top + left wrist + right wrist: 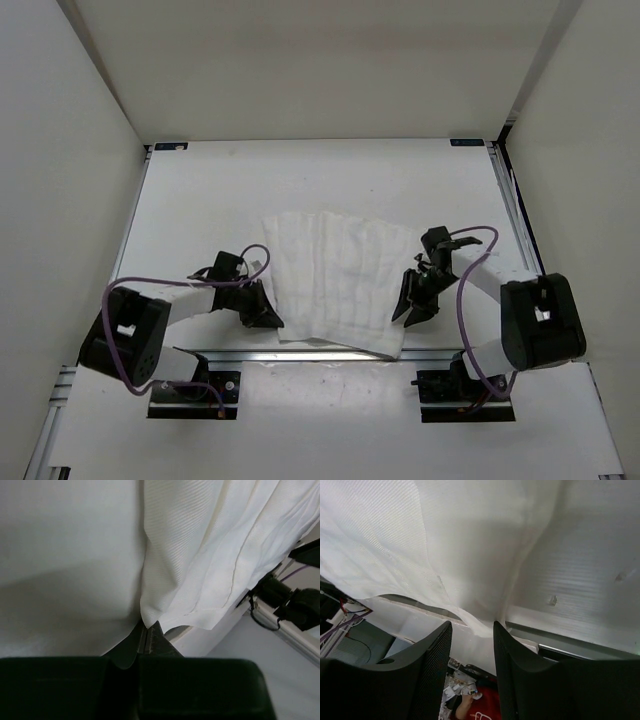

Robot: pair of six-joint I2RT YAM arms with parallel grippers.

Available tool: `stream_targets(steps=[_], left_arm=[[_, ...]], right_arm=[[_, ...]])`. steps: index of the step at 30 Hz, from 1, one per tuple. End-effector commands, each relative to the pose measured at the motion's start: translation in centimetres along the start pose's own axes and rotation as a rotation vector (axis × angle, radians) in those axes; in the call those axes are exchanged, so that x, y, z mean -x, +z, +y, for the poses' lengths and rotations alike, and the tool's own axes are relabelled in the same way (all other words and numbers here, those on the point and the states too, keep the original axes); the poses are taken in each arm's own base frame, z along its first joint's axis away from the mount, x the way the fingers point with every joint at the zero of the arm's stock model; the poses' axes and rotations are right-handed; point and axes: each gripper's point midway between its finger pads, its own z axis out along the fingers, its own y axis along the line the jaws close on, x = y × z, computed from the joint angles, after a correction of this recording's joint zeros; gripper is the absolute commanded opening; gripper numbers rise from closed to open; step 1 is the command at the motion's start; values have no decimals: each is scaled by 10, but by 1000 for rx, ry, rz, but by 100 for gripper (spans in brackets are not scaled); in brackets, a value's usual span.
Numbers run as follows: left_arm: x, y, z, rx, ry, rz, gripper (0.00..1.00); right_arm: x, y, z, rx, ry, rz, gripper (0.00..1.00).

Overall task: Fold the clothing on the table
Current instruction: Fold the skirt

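Left jaws closed on cloth corner; right jaws open astride cloth edge.
The left gripper (148, 631) pinches the near left corner of the clothing (340, 270); the right gripper (472, 626) stands part open, the near right edge between its fingers, ungripped. The clothing lies spread at the near middle of the table (200, 200).

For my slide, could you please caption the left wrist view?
Left end effector shut on a corner of the white clothing.

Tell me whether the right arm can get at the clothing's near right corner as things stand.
Probably yes: the right gripper is open, its fingers straddling the near edge of the clothing at that corner, with nothing in between.
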Motion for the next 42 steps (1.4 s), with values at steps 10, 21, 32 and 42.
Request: stream_targets(steps=[10,21,32,42], left_arm=[[83,16,-16,85,63,-182,0],[99,3,7,136,18,-214,0],[107,1,-2,94,7,-249,0],[105,-2,4,103,-4,-249,0]], right_arm=[[54,20,-13,-139,-20,-30,32],[227,-1,22,-172,-75,-240,32],[187,-53,50,-123,-173,-342,46],[143,-10,29,-88,-104,-201,44]])
